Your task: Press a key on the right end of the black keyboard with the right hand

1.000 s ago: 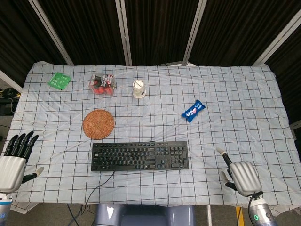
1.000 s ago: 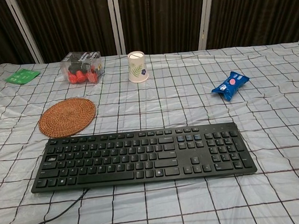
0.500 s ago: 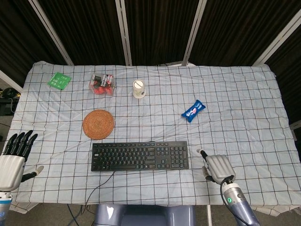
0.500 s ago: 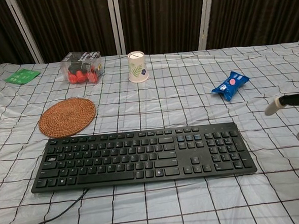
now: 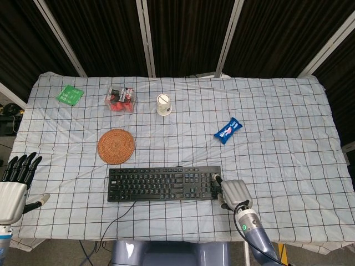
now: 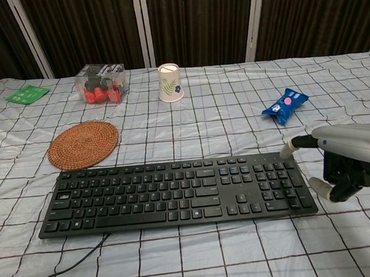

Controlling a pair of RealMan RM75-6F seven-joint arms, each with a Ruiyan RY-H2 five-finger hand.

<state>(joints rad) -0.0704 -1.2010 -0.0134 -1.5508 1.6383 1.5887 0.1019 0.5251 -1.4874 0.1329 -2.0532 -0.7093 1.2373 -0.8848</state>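
Here we are in the approach step: our right hand [image 5: 235,193] hovers at the right end of the keyboard [image 5: 165,184], which lies near the front edge of the tabletop [image 5: 288,111], in the middle, its cable trailing off the front. In the head view one finger points out over the keyboard's far right corner; in the chest view its pale tip sits just above that corner, and we cannot tell whether it touches a key. The other fingers [image 6: 344,179] of the right hand [image 6: 346,160] are curled under the palm, holding nothing.

Our left hand [image 5: 14,185] hovers at the left edge of the tabletop, well away from the keyboard, fingers straight and apart, empty.

We judge that no key is pressed yet. The next move calls for bringing the pointing finger a little inward over the number pad, then lowering it straight down on one key, keeping the curled fingers clear of the neighbouring keys and the keyboard's edge.

Further back stand a woven coaster [image 5: 116,146], a paper cup [image 5: 163,104], a blue packet [image 5: 228,130], a clear box [image 5: 120,99] and a green card [image 5: 70,95].
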